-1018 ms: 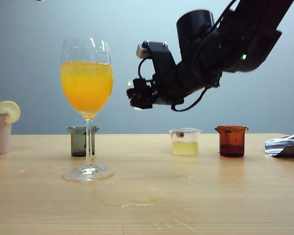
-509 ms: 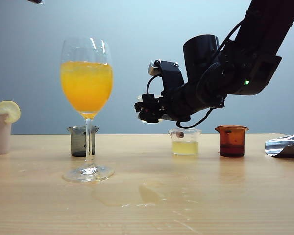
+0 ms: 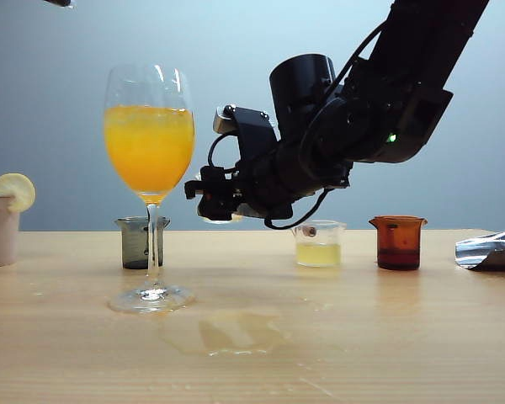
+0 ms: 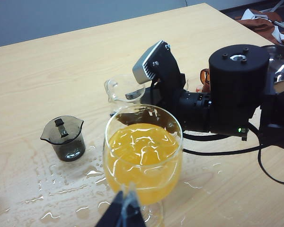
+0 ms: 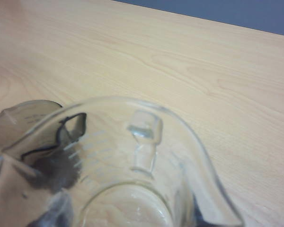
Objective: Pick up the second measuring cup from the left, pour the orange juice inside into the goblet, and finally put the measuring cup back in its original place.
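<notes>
Showing wet wood tabletop (image 3: 387,337), grey wall, R tool (image 3: 204,200) gripping cup (image 4: 120,89), L tool (image 4: 123,213) near goblet (image 3: 150,151)

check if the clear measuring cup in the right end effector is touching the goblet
Apart. The exterior view shows grey backdrop between the measuring cup, held by the right end effector, and the goblet.

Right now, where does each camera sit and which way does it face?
Exterior: low at the table's edge, facing across; right hand carrying the measuring cup beside the goblet.
Left wrist: high, looking down on goblet and right arm; left hand shut.
Right wrist: close above the empty cup.
All three show the cup.
</notes>
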{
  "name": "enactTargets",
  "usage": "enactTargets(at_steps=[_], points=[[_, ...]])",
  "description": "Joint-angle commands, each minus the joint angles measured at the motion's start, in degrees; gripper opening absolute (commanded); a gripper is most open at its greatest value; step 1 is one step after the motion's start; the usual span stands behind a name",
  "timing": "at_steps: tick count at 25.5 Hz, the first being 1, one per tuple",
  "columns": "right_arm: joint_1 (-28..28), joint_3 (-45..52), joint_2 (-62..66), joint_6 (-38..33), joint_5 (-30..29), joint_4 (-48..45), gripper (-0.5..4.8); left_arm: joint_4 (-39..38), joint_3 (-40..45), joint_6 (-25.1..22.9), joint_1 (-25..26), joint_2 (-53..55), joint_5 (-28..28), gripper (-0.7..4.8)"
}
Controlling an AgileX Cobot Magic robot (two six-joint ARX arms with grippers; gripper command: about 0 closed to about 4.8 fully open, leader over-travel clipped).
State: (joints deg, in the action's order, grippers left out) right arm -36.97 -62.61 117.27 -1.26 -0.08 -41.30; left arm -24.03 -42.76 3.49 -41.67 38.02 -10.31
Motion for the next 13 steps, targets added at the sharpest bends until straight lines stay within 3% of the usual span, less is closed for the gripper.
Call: enactTargets(at_steps=[1,13], points=[[0.31,-0.15,1.36,-1.14,0.59,-2.19,1.11,0.44,-0.24,-0.09,-0.02,-0.07,-0.17,-0.05],[0.44,-0.35,8.83,-1.36,3.15,-10.45,1.11,0.33,-0.22,-0.5,-0.02,-0.07,-0.2,-0.05]])
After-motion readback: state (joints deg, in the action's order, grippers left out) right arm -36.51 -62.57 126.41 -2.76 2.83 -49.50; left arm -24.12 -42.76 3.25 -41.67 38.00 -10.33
